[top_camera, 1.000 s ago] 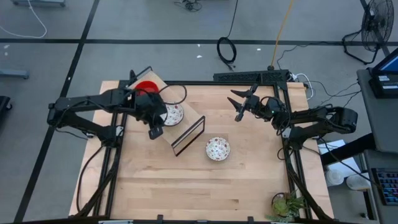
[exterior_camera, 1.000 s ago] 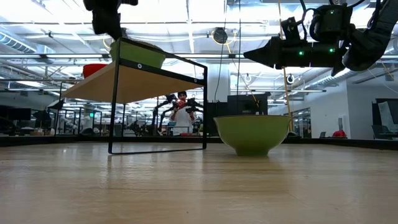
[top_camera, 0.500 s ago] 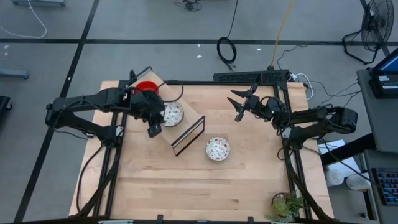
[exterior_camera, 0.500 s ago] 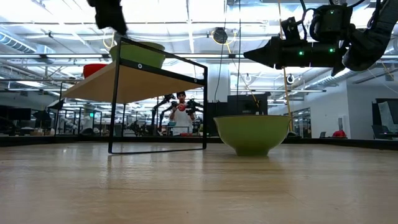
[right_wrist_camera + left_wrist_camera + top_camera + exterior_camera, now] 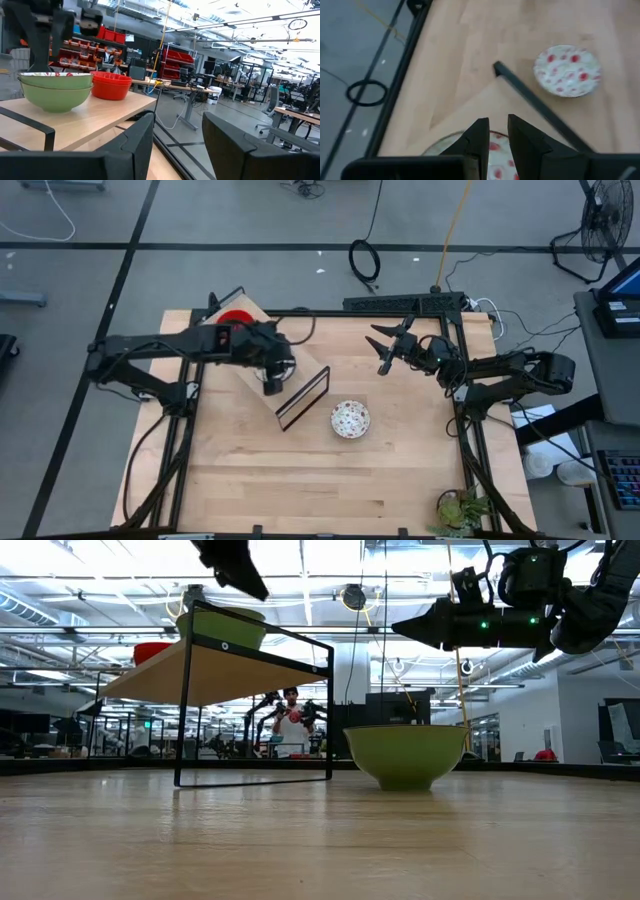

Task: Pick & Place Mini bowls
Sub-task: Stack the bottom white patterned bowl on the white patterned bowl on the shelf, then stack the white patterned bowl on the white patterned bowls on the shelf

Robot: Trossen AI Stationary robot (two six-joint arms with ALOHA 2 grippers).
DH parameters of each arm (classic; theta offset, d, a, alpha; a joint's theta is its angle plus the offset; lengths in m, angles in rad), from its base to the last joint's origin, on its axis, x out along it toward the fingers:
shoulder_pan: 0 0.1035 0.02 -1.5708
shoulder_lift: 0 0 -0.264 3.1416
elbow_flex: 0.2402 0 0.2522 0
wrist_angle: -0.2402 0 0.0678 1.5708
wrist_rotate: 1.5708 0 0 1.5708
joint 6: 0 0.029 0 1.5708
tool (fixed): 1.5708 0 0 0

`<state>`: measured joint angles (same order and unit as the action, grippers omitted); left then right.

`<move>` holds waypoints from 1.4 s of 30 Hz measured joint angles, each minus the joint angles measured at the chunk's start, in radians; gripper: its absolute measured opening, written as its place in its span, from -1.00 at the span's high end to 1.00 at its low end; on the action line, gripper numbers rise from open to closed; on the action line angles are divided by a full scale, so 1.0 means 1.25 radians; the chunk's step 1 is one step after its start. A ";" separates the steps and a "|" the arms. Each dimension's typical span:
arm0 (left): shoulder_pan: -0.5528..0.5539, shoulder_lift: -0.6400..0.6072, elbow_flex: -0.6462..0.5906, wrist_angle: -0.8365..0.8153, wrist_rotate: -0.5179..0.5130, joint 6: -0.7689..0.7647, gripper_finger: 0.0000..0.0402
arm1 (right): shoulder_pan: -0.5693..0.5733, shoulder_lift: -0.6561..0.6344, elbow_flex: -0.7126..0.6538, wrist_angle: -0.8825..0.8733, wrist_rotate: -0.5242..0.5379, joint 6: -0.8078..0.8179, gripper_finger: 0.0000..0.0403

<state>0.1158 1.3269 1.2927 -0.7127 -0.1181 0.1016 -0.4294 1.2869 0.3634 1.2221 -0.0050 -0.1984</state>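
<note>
A small wooden shelf (image 5: 303, 397) with a black frame stands at the table's far left. On it sit a stack of red mini bowls (image 5: 236, 320) and a stack of two white speckled ones (image 5: 445, 142), green outside (image 5: 222, 628). My left gripper (image 5: 272, 383) hovers just above those speckled bowls, tipped downward, with a narrow gap between its fingers (image 5: 498, 131) and nothing in it. Another speckled bowl (image 5: 350, 419) rests on its base at the table's middle (image 5: 405, 755). My right gripper (image 5: 384, 346) waits open, raised at the far right.
Black frame rails (image 5: 400, 304) run along the table's far and side edges. A potted plant (image 5: 458, 510) sits at the near right corner. The near half of the table is bare wood (image 5: 300, 480). A person (image 5: 292, 725) stands in the room far behind.
My left gripper has moved toward the table's right, from the shelf's near-left side to over the speckled bowls on the shelf. It has rolled and tipped up. Its finger gap is unchanged. The bowls have kept their places.
</note>
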 joint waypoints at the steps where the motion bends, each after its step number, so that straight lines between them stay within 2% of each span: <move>1: 0.003 0.011 0.000 0.006 -0.011 0.006 0.62 | 0.000 0.000 0.000 0.000 0.000 0.001 0.23; 8: 0.030 0.032 0.001 0.009 -0.051 -0.024 0.62 | 0.000 0.000 0.000 -0.001 0.000 0.001 0.23; 13: 0.052 0.033 0.000 -0.007 0.001 -0.046 0.62 | 0.000 0.000 0.000 -0.001 0.000 0.001 0.23; 26: 0.064 0.044 0.001 -0.004 0.010 -0.042 0.62 | 0.000 0.000 0.000 -0.001 0.000 0.003 0.23; 31: 0.064 -0.001 0.001 0.027 0.010 -0.023 0.62 | 0.000 0.000 0.000 -0.001 0.000 0.003 0.23; 38: 0.073 -0.108 0.001 0.026 0.004 -0.064 0.62 | 0.015 0.000 0.000 0.000 0.000 0.018 0.23; 42: 0.080 -0.207 -0.067 0.090 0.001 -0.081 0.62 | 0.032 0.000 0.000 0.000 0.000 0.018 0.23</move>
<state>0.2157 1.0682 1.2086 -0.6000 -0.1165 -0.0001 -0.3892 1.2869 0.3634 1.2221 -0.0055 -0.1761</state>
